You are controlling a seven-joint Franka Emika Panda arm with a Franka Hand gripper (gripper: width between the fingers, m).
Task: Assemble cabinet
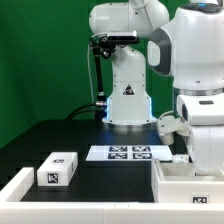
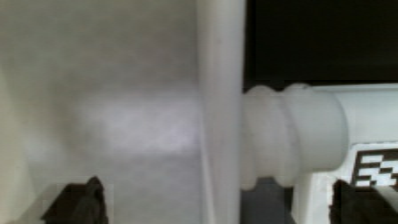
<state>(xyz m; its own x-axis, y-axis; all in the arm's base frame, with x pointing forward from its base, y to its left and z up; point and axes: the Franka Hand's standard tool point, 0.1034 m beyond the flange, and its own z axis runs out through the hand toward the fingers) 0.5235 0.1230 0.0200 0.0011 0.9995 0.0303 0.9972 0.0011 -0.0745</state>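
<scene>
The cabinet body (image 1: 186, 184) is a large white box at the exterior view's lower right. The arm's hand (image 1: 200, 135) hangs low right above its far edge, and the fingertips are hidden there. In the wrist view my gripper (image 2: 217, 206) is open, its two dark fingertips (image 2: 75, 205) wide apart. They straddle a thin upright white wall (image 2: 217, 90) of the cabinet, and I cannot tell whether they touch it. A ribbed white cylinder (image 2: 313, 125) lies beside that wall, with part of a black-and-white tag (image 2: 374, 166) under it. A broad white face (image 2: 98, 110) fills the other side.
A small white tagged block (image 1: 57, 170) lies at the exterior view's left on the black table. The marker board (image 1: 130, 153) lies in the middle in front of the arm's base (image 1: 125, 100). A white rim piece (image 1: 14, 186) sits at the lower left corner.
</scene>
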